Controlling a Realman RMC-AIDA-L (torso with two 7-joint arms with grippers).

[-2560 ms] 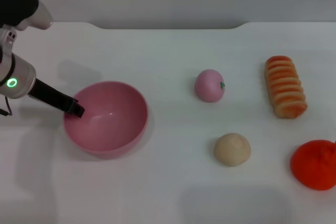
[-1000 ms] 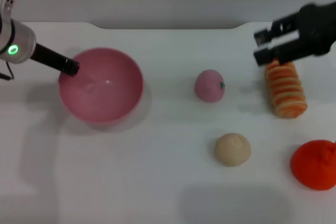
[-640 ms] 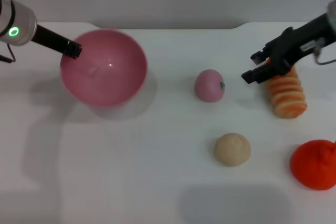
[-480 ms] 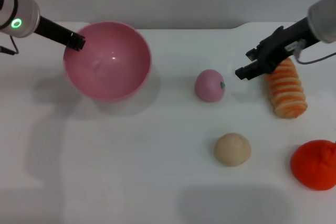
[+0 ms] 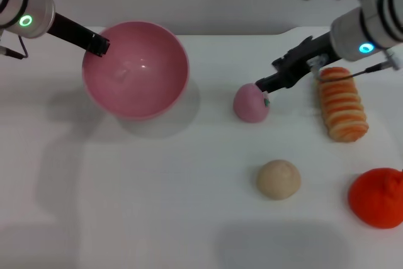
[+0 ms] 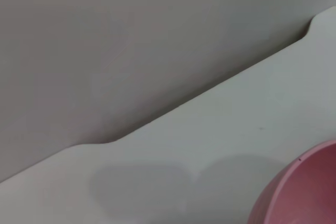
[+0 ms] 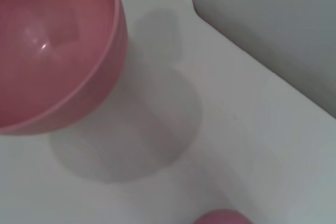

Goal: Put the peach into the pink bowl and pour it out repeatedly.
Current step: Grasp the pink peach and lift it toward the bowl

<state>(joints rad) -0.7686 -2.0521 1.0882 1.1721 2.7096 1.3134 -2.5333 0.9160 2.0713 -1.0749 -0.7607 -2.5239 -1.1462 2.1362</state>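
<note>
The pink bowl (image 5: 135, 70) is lifted off the white table at the back left and casts a shadow below. My left gripper (image 5: 97, 45) is shut on its left rim. The bowl holds nothing. The peach (image 5: 250, 104) lies on the table right of the bowl, its green stem mark facing right. My right gripper (image 5: 267, 75) reaches in from the right, open, with its lower fingertip above the peach's upper right side. The right wrist view shows the bowl (image 7: 52, 51) and the top of the peach (image 7: 220, 217). The left wrist view shows only the bowl's rim (image 6: 304, 192).
A beige ball (image 5: 278, 179) lies in front of the peach. A striped orange ridged item (image 5: 342, 103) lies to the right, under my right arm. An orange-red lumpy fruit (image 5: 378, 197) sits at the right edge. The table's back edge (image 5: 201, 29) runs just behind the bowl.
My left gripper has raised the bowl off the table and carried it slightly right. My right arm came in from the right and reached down-left to the peach.
</note>
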